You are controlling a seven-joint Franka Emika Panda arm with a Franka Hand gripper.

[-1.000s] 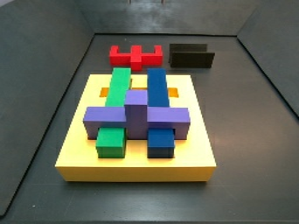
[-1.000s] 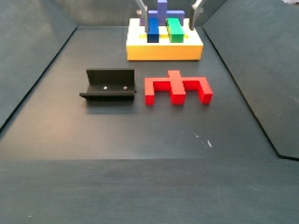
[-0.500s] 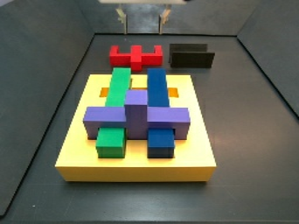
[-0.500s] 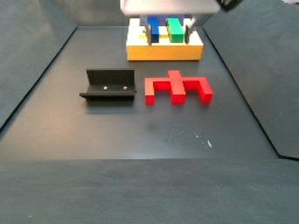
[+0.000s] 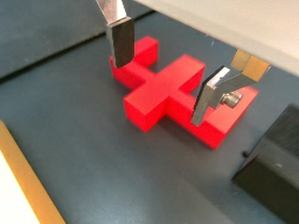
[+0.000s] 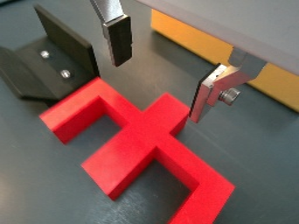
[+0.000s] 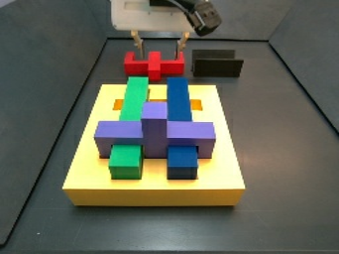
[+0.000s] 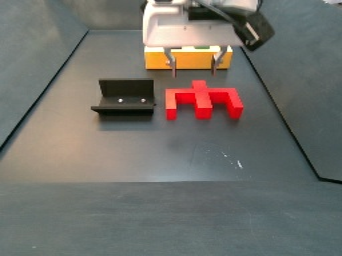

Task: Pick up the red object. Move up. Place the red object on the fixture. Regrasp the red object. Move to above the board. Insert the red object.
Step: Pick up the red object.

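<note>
Gripper (image 6: 163, 74) jaws apart above red object (image 6: 135, 149)

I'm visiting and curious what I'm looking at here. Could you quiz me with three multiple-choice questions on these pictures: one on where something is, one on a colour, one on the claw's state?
1. Where does the red object lie?
A. on the floor beside the fixture
B. on the board
C. inside the fixture

2. What colour is the cross-block on the board?
A. orange
B. purple
C. white

3. The gripper is:
A. shut on the red object
B. open above the red object
C. out of view

Answers: 1 A, it rests on the dark floor; 2 B, it spans the green and blue bars; 3 B, both wrist views show its fingers apart.
</note>
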